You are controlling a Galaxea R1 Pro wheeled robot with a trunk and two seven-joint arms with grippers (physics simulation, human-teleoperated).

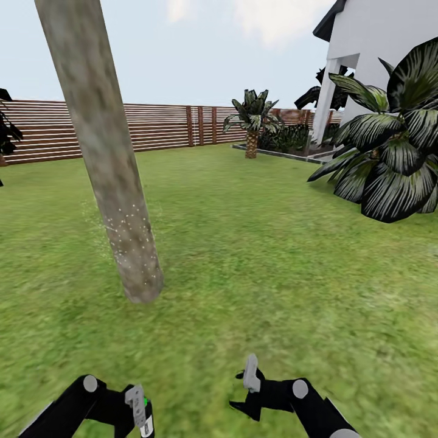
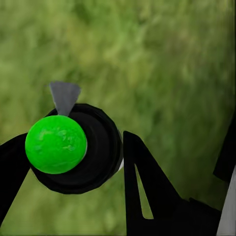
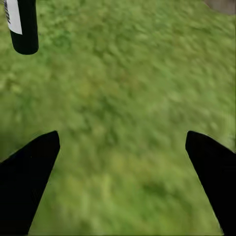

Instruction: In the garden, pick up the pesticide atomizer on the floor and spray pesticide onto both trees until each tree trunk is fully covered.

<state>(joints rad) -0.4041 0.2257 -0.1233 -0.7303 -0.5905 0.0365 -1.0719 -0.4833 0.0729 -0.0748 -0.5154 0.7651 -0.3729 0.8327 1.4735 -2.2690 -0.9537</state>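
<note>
Head view: your left gripper [image 1: 141, 409], low and nearest, seems clamped on the pesticide atomizer [image 1: 145, 403]; your right gripper [image 1: 248, 389] spreads empty. Whitish speckles dot only the tree trunk [image 1: 115, 182] base, so aim may miss higher bark.

Left wrist: green ball atop black body [image 2: 73, 147], fingers hugging.

Right wrist: wide open over grass [image 3: 128, 98].

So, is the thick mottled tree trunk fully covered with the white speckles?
No. Whitish speckles dot just a low band of the mottled trunk; above it is bare.

No readable text

A white label [image 3: 14, 17] on the dark cylinder carries small dark marks, too blurred to make out.
</note>
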